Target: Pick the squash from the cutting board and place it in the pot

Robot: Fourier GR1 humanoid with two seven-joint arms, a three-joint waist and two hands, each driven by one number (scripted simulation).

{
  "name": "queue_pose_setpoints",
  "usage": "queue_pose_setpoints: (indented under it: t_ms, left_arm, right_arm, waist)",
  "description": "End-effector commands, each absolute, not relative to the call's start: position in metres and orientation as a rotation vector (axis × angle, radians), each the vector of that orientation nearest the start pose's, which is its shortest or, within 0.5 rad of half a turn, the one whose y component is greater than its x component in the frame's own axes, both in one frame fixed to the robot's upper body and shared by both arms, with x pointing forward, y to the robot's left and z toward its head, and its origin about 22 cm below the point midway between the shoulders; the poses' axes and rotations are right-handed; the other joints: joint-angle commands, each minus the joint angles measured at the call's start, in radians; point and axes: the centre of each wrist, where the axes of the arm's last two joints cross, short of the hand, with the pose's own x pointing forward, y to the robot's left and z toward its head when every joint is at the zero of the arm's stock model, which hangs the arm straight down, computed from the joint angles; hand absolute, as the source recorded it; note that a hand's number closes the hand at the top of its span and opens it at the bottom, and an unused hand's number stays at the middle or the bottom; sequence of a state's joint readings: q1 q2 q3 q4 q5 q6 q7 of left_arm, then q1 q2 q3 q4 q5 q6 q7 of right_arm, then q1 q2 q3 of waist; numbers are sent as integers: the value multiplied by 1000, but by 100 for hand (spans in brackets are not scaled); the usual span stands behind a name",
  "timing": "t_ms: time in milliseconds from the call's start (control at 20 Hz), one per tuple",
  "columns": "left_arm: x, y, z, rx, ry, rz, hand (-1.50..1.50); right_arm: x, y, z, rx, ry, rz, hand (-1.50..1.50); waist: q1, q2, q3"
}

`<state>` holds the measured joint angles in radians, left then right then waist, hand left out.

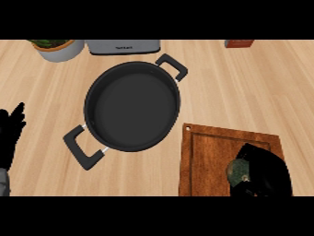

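Right hand (264,171), black, hangs over the lower right part of the cutting board (207,159), its fingers curled round the squash (238,171). Only a dark green, mottled patch of the squash shows at the hand's left side; the rest is hidden under the palm and fingers. Whether the squash touches the board or is lifted off it cannot be told from above. The hand enters from the lower right, its back turned up toward the viewer.

Left hand (4,133) rests at the left edge of the counter (268,92), released, fingers straight and pointing up the frame, with the grey forearm below it.

At centre lies the black pot (132,106), nothing inside it, one handle toward the upper right and the other toward the lower left. It sits just left of the board, close to its upper left corner.

Along the far edge stand a potted plant (57,48), a grey appliance (124,46) and a small reddish-brown box (239,43).
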<state>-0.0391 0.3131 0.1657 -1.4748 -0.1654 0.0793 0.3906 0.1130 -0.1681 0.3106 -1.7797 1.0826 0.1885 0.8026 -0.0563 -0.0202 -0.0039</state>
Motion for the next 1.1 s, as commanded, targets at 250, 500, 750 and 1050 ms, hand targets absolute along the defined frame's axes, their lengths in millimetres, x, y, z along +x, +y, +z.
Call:
queue_pose_setpoints:
  t_ms: [250, 500, 750, 1050]
  left_arm:
    - [250, 347, 29, 548, -1120, -72, 0]
    - [255, 341, 29, 536, -1133, -84, 0]
    - [258, 328, 37, 525, -1149, -95, 0]
    - [258, 330, 27, 519, -1150, -126, 0]
  right_arm:
    - [127, -145, 104, -1343, -853, 513, 150]
    - [103, -123, 155, -1462, -1188, 392, 150]
    - [87, -102, 185, -1530, -1440, 299, 150]
    - [92, -85, 191, -1519, -1499, 384, 150]
  waist:
    - [16, 2, 0]
    - [27, -1, -3]
    - [50, 6, -1]
    - [63, 15, -3]
